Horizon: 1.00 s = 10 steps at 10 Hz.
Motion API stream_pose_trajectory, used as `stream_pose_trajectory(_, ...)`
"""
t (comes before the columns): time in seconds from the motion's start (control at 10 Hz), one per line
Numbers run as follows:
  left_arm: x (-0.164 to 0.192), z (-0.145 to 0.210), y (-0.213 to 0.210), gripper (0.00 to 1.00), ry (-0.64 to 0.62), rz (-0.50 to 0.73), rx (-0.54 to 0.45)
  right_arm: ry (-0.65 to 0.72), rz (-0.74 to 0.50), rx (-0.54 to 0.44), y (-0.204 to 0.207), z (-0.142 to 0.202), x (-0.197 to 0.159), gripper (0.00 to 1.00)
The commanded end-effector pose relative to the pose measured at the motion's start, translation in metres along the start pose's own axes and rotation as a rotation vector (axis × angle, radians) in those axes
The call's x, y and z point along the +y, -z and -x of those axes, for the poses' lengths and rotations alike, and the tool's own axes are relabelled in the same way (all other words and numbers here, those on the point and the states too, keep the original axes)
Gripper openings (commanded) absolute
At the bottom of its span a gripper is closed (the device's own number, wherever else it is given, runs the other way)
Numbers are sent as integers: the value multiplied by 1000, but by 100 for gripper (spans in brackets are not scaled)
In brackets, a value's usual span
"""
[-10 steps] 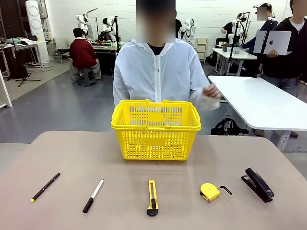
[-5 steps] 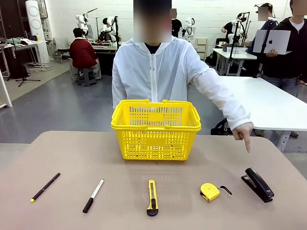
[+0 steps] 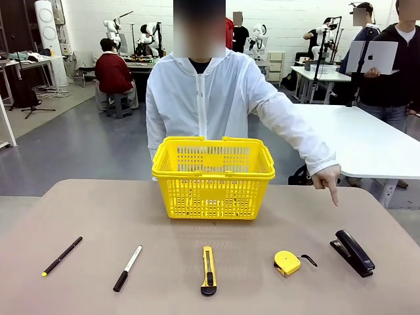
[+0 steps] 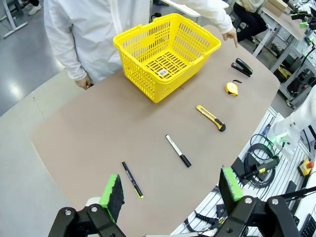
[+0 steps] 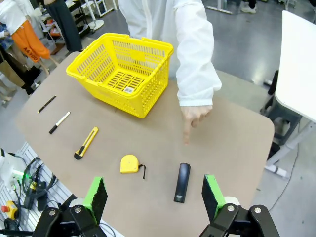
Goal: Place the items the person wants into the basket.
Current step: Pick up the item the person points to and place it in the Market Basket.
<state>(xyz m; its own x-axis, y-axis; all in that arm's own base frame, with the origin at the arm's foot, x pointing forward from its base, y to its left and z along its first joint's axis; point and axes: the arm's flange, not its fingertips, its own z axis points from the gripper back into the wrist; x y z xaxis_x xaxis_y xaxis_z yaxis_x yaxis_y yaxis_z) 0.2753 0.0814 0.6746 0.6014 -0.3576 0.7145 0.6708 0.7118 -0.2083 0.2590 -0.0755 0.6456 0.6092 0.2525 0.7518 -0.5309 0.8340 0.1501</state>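
Note:
The yellow lattice basket (image 3: 213, 197) (image 4: 170, 81) (image 5: 143, 101) stands mid-table in front of the person in a white jacket (image 3: 210, 98). Along the near edge lie the yellow-and-black utility knife (image 3: 208, 269) (image 4: 211, 117) (image 5: 86, 143) and, to its right, the yellow tape measure (image 3: 287, 262) (image 4: 232, 88) (image 5: 130, 164). The person's hand (image 3: 328, 180) (image 5: 193, 118) hangs over the table's right side, index finger pointing down, just beyond the tape measure and stapler. My left gripper (image 4: 172, 190) and right gripper (image 5: 154, 197) hover high over the table, both open and holding nothing.
A black stapler (image 3: 353, 252) (image 5: 182, 182) lies at the right end of the row. A black pen with a yellow tip (image 3: 62, 255) (image 4: 132, 179) and a black-and-white marker (image 3: 127, 268) (image 4: 178, 151) lie at the left. A white table (image 3: 367, 141) stands behind on the right.
The person's arm went from raised near the chest to stretched out and pointing down over the table's right side. The things on the table have not moved.

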Motion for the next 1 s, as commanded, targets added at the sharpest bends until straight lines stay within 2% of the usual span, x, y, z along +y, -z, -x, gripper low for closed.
stream_pose_trajectory(0.0,0,4,1,100,10,3,-10,-1,-14,-13,1,1,0,100)
stream_pose_trajectory(0.1,0,4,1,100,10,3,-10,0,0,0,0,0,0,100)
stream_pose_trajectory(0.2,0,4,1,100,10,3,-10,-59,19,202,33,-19,-1,100)
stream_pose_trajectory(0.4,0,4,1,100,10,3,-10,-69,120,437,93,-48,-1,100)
stream_pose_trajectory(0.5,0,4,1,100,10,3,-10,-65,182,513,120,-48,-2,100)
stream_pose_trajectory(0.6,0,4,1,100,10,3,-10,-37,265,592,152,-39,-8,100)
stream_pose_trajectory(0.7,0,4,1,100,10,3,-10,-27,286,656,181,-26,-15,100)
stream_pose_trajectory(0.8,0,4,1,100,10,3,-10,-28,301,669,211,-9,-23,100)
stream_pose_trajectory(0.9,0,4,1,100,10,3,-10,-29,245,676,238,7,-31,100)
